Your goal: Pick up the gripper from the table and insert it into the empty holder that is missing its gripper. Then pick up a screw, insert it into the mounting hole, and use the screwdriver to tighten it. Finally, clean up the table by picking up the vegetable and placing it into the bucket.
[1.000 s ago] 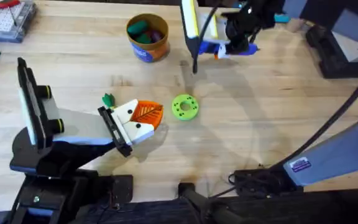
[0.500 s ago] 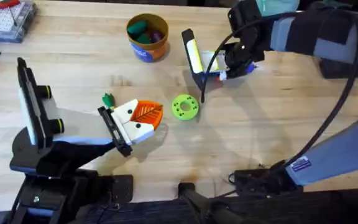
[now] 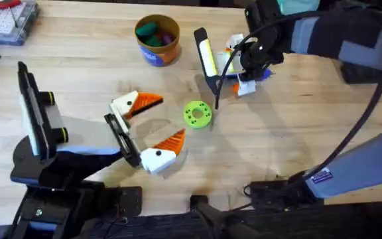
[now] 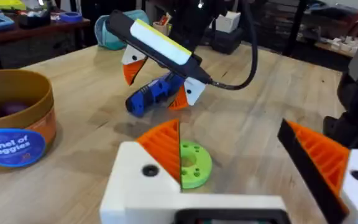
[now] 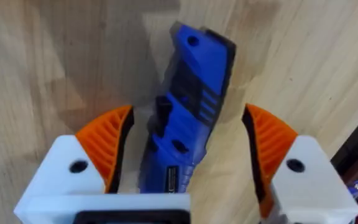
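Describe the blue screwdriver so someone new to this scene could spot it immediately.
Start at the blue-sided bucket at the far middle of the table. To its right the right gripper hangs over the wood with fingers open. The screwdriver lies flat between them: a blue pen-shaped body with black trim, the only blue tool there, unlike the lime-green disc nearer the bases.

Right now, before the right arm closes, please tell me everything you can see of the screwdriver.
The screwdriver is a blue, pen-shaped tool that looks like plastic, with a dark ribbed band, a small black button and a little label on its body. It lies flat on the wooden table, between the orange pads of the open right pincer. One pad stands clearly apart from it. The other is close, and I cannot tell if it touches. Its tip is hidden.
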You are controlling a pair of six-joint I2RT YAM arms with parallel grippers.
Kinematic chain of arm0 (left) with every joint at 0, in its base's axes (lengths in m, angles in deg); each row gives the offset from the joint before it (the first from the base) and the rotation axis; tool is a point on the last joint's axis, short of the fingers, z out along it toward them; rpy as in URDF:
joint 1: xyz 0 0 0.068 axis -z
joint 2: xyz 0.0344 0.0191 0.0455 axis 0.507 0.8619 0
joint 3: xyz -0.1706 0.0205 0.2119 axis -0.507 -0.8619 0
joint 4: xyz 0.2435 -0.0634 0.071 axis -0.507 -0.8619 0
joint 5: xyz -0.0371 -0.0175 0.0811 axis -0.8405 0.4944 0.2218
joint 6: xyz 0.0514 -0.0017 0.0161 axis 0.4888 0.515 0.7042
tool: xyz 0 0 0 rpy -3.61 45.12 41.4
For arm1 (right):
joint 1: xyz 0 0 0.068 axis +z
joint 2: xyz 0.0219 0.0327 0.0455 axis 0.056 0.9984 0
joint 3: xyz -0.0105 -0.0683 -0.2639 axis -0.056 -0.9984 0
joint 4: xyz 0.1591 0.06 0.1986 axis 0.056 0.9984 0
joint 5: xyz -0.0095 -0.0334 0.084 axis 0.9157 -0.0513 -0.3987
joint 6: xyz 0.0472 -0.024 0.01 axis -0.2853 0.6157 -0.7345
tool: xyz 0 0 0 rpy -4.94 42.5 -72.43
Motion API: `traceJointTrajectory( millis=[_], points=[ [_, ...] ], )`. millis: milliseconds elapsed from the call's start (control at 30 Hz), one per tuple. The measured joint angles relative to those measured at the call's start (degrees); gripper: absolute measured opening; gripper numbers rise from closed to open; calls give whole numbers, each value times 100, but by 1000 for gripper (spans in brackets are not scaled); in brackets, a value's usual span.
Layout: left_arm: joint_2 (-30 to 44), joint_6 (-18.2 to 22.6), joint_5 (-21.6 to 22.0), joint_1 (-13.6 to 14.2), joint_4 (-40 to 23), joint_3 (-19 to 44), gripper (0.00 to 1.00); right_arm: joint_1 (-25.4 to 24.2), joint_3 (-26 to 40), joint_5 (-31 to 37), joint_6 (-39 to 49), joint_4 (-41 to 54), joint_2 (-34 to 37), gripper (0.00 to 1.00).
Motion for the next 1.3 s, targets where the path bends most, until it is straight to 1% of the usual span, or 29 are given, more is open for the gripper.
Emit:
traceJointTrajectory(
  millis=[33, 67, 200, 300, 367, 500, 600, 667, 767, 867, 967, 1067, 1167, 1233, 1300],
  points=[
    [0, -3, -1, 0, 0, 0, 962, 14, 0, 3, -63, 11, -6, 988],
    [0, 2, -1, 0, 0, 0, 979, 35, 0, 2, -152, 37, -22, 988],
    [0, 8, -1, 0, 0, 0, 988, 209, -14, 1, -646, 146, -309, 987],
    [0, 10, 67, 0, 18, 0, 988, 344, -13, -6, -1157, 142, -781, 988],
    [0, -64, 172, 0, 97, 0, 988, 379, 32, -25, -1587, 158, -1111, 988],
    [0, -475, 583, 0, 515, 0, 988, 383, 363, -141, -2702, 163, -1564, 987],
    [0, -751, 1066, 0, 507, 13, 988, 385, 626, -268, -3615, 148, -1818, 988],
    [7, -869, 1404, 0, 238, 100, 987, 385, 783, -347, -4253, 151, -1993, 988],
    [104, -924, 1861, 0, -244, 456, 986, 385, 994, -409, -5159, 199, -2235, 988],
    [408, -812, 2262, 0, -729, 1058, 986, 393, 1098, -433, -6036, 466, -2547, 988],
    [884, -589, 2678, 0, -1355, 1780, 986, 420, 1109, -454, -6929, 793, -3044, 988],
    [1485, -353, 3036, 0, -2154, 2535, 987, 433, 1142, -473, -7473, 1439, -3637, 988],
    [2158, -155, 3348, 0, -2901, 3280, 986, 433, 1205, -497, -7759, 2289, -4107, 988],
    [2633, -70, 3530, 0, -3387, 3790, 986, 433, 1233, -514, -7885, 2986, -4286, 988],
    [3050, -11, 3658, 0, -3725, 4221, 986, 433, 1232, -519, -7991, 3505, -4376, 988]
  ],
)
